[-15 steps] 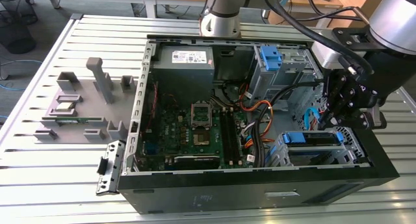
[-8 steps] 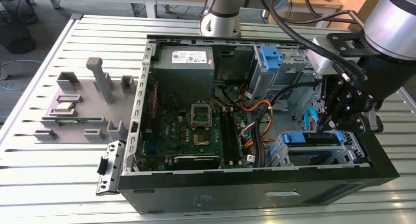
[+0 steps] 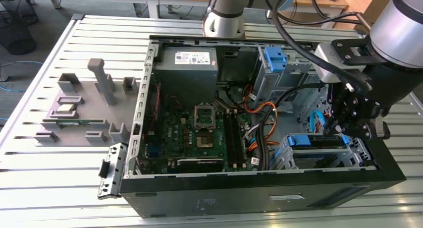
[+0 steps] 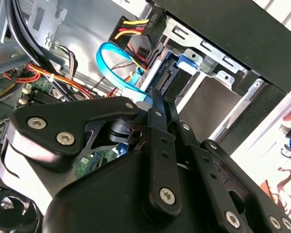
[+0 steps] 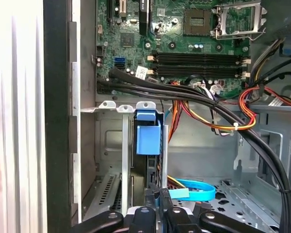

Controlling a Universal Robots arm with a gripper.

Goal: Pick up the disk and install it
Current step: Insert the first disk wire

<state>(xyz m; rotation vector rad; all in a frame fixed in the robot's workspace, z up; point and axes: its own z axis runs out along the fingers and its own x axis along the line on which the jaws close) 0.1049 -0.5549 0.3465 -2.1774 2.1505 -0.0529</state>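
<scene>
One disk (image 3: pixel 312 140), its blue bracket uppermost, stood on edge in the drive cage (image 3: pixel 360 153) at a corner of the open computer case (image 3: pixel 264 196), toward the exterior view's right. The tool (image 3: pixel 342 133) hung close above that bracket; it was pinched nearly shut. A blue cable (image 5: pixel 199 190) curled beside the cage. The case sat on the slatted surface (image 3: pixel 59 188).

The arm (image 3: pixel 404 25) reaches down at the exterior view's right, its pincer (image 3: pixel 344 132) pointing downward, with fingers (image 4: pixel 158 116) drawn close together.
</scene>
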